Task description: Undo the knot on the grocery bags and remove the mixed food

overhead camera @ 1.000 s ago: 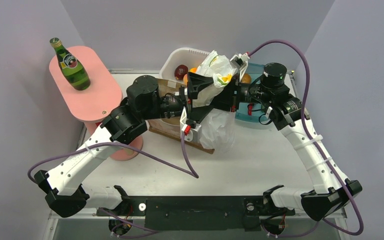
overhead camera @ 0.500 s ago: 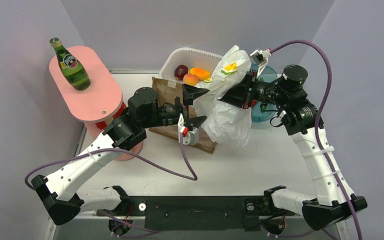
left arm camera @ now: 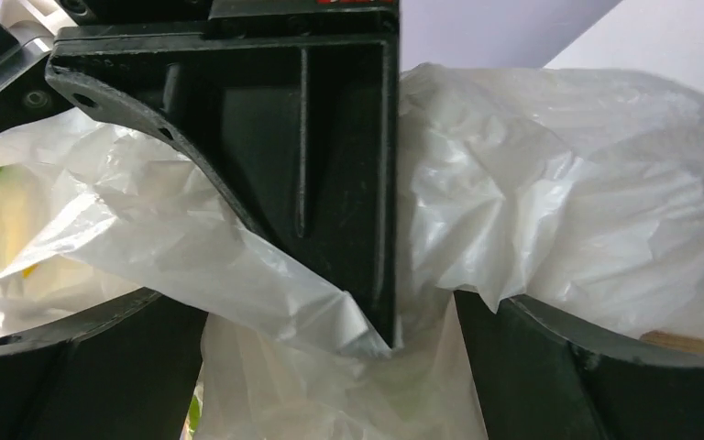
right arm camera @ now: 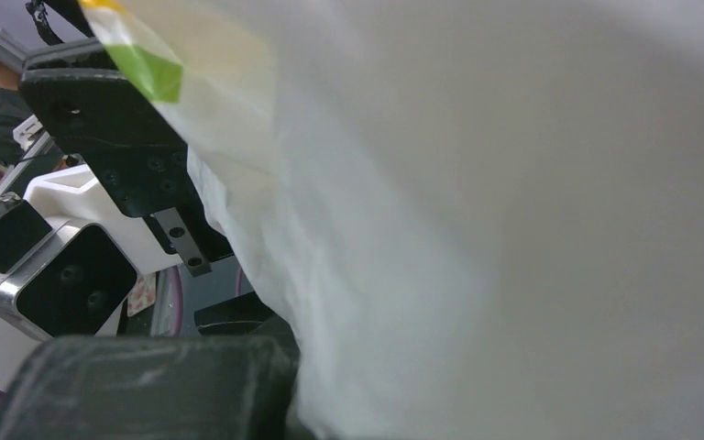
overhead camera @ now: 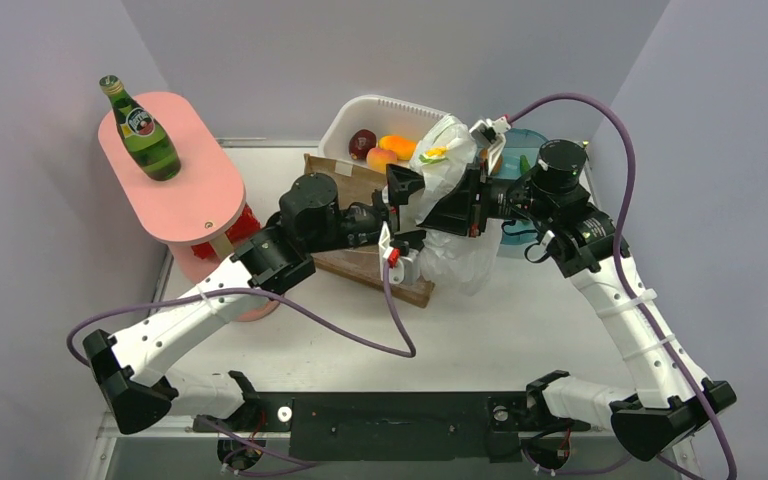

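A crinkly white grocery bag (overhead camera: pixel 455 255) with yellow and green marks hangs over the table's middle. My right gripper (overhead camera: pixel 463 200) is shut on its upper part and holds it up. One of its fingers (left arm camera: pixel 330 165) shows black in the left wrist view, pinching the plastic (left arm camera: pixel 550 174). My left gripper (overhead camera: pixel 403 218) is open, its jaws wide apart above and below the bag's left side, with plastic between them (left arm camera: pixel 325 367). The bag (right arm camera: pixel 513 229) fills the right wrist view. A green glass bottle (overhead camera: pixel 143 130) stands on the pink stand. The bag's contents are hidden.
A white basket (overhead camera: pixel 345 118) at the back holds a dark red fruit, a peach-coloured fruit (overhead camera: pixel 381 158) and an orange-yellow one. A teal bowl (overhead camera: pixel 532 140) sits behind the right arm. A flat brown wooden board (overhead camera: pixel 360 262) lies under the left gripper. The pink stand (overhead camera: pixel 185 195) is at left.
The right gripper lifted the bag up and right, then brought it back down and left. The left gripper moved right, and its open jaws now reach around the bag.
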You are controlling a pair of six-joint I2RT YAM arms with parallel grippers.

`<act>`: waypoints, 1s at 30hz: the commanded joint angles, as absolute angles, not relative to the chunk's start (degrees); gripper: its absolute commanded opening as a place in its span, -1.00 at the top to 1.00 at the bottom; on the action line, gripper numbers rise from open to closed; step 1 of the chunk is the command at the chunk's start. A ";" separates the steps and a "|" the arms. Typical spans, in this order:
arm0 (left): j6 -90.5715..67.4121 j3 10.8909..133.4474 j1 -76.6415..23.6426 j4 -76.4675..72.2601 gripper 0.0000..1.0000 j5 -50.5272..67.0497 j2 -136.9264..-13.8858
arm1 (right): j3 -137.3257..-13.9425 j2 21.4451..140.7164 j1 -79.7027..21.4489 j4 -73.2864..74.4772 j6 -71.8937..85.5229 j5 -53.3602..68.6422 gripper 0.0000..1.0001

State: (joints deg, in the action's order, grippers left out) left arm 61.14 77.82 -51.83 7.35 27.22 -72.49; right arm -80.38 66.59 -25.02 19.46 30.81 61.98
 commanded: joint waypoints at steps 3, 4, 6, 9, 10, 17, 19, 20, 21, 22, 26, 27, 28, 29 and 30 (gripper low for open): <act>58.96 79.36 -50.89 -0.32 -0.82 23.76 -75.79 | -81.62 65.20 -27.71 18.76 28.98 69.08 1.00; 58.66 79.76 -50.82 1.92 -0.57 23.70 -76.04 | -81.66 65.21 -27.89 18.84 28.90 69.30 1.00; 57.94 80.00 -50.69 3.38 -0.03 23.33 -75.64 | -81.98 65.15 -27.41 18.89 28.71 69.79 1.00; 55.95 78.46 -49.44 3.64 0.88 23.62 -73.53 | -82.27 65.05 -24.04 18.90 29.56 70.15 0.71; 53.89 78.21 -49.02 3.80 0.97 23.75 -72.35 | -82.36 65.09 -22.92 18.90 29.96 70.23 0.61; 38.16 80.75 -38.98 10.78 1.00 27.39 -68.24 | -86.29 66.08 -8.65 18.66 30.19 67.15 -0.03; 36.61 82.05 -36.02 13.67 1.00 27.91 -68.03 | -86.52 66.18 -5.43 18.35 29.73 63.66 -0.11; 36.72 82.19 -35.28 14.40 1.00 27.26 -67.92 | -86.46 66.22 -4.30 18.05 29.50 61.27 -0.12; 37.88 82.05 -34.00 15.60 1.00 26.59 -67.89 | -86.41 66.21 -4.00 18.20 28.23 59.90 -0.17; 39.06 81.93 -33.15 16.32 1.00 24.78 -68.04 | -86.27 66.24 -3.75 18.68 27.34 56.85 -0.20; 52.17 80.93 -32.18 23.49 1.00 18.66 -68.94 | -87.13 67.51 -5.15 26.23 19.83 47.57 -0.38; 57.87 80.54 -32.08 26.37 1.00 17.61 -69.11 | -87.33 68.34 -5.43 27.09 17.72 46.90 -0.39; 60.62 79.40 -32.10 28.50 1.00 17.24 -69.19 | -87.66 68.80 -5.99 28.02 17.08 46.35 -0.39; 65.03 78.81 -32.09 29.46 1.00 16.26 -69.39 | -87.73 69.47 -6.25 28.34 16.16 46.12 -0.39; 67.10 77.60 -32.19 30.92 1.00 15.65 -69.59 | -87.68 69.72 -6.73 28.79 15.73 45.59 -0.39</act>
State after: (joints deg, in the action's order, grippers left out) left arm 51.94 79.59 -32.51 21.82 20.32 -69.06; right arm -85.43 67.88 -5.21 25.32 21.87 51.86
